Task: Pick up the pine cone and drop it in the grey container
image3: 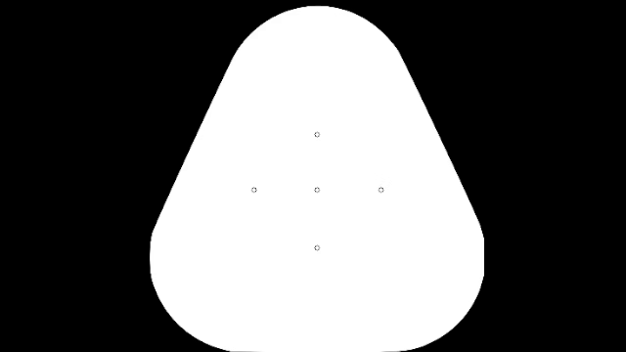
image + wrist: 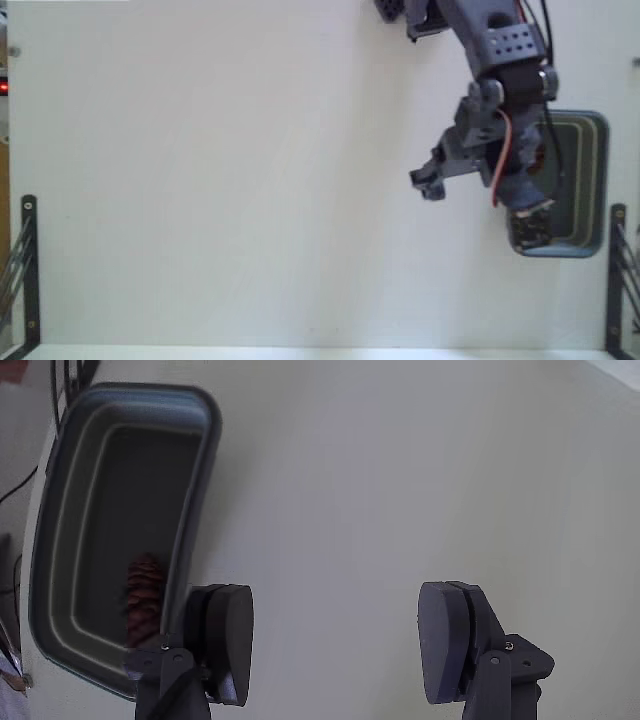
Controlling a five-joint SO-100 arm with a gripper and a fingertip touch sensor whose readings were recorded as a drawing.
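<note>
already dropped, by look of it: pine cone (image 2: 144, 598) lies on floor of grey container (image 2: 205, 470), long axis along tub's length in wrist view. gripper (image 2: 335, 645) empty, jaws wide apart over bare white table (image 2: 420, 470), just right of tub rim. cone sits left of fingers. judgement: only retreat left.

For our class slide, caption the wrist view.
Open hand above the table; pine cone lies inside the grey container.

No text — none readable anywhere
</note>
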